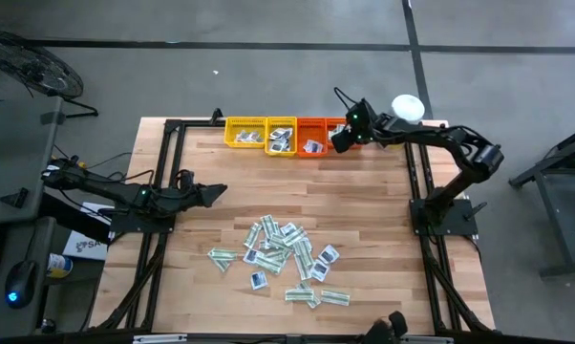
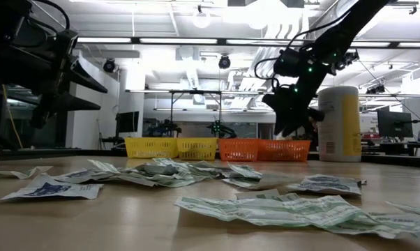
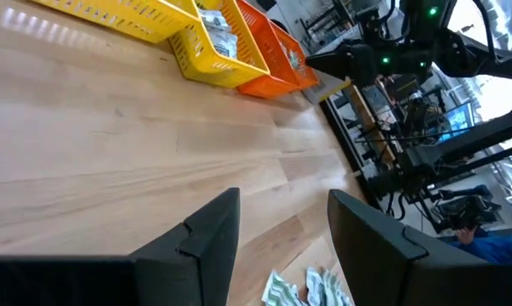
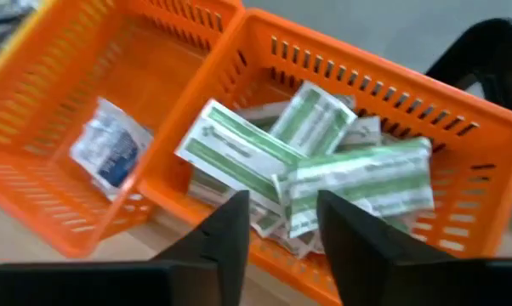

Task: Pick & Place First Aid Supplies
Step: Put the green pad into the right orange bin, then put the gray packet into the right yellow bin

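Right gripper hangs open over the orange plastic tray, green-striped paper packets inside; next grab's from the pile. Left gripper waits open.

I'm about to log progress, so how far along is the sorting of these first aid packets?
Partly done. Some packets already lie in the yellow trays and orange trays. The right gripper hangs over an orange tray with green-striped packets, jaws apart and empty. The left gripper waits open over bare table. A large pile of packets remains.
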Robot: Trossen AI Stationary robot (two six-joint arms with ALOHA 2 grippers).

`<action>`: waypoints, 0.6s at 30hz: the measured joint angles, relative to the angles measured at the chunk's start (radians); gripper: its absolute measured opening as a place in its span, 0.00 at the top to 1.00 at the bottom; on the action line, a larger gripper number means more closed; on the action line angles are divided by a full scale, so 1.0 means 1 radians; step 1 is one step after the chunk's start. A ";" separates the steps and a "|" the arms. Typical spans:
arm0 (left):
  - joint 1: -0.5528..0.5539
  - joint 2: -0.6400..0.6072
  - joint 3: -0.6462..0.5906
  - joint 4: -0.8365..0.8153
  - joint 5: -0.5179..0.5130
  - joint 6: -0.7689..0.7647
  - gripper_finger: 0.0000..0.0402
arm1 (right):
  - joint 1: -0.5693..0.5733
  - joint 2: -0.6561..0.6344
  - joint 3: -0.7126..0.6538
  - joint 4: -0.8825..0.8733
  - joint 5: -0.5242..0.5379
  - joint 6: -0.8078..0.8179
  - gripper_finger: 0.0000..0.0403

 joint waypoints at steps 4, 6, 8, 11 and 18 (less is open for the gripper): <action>0.000 0.000 0.000 0.000 -0.001 0.001 0.56 | -0.011 -0.005 0.000 0.010 -0.041 0.002 0.57; 0.000 0.000 0.000 0.000 -0.001 0.001 0.56 | -0.012 -0.013 0.000 0.025 -0.058 0.002 0.55; 0.000 0.000 0.000 0.000 0.003 0.000 0.56 | -0.012 -0.030 0.000 0.042 -0.076 -0.009 0.53; 0.000 0.000 0.000 0.000 0.012 -0.002 0.56 | -0.002 -0.073 0.000 0.048 -0.126 -0.056 0.53; 0.000 0.000 0.000 0.000 0.025 -0.002 0.56 | 0.087 -0.188 0.000 -0.062 -0.264 -0.172 0.55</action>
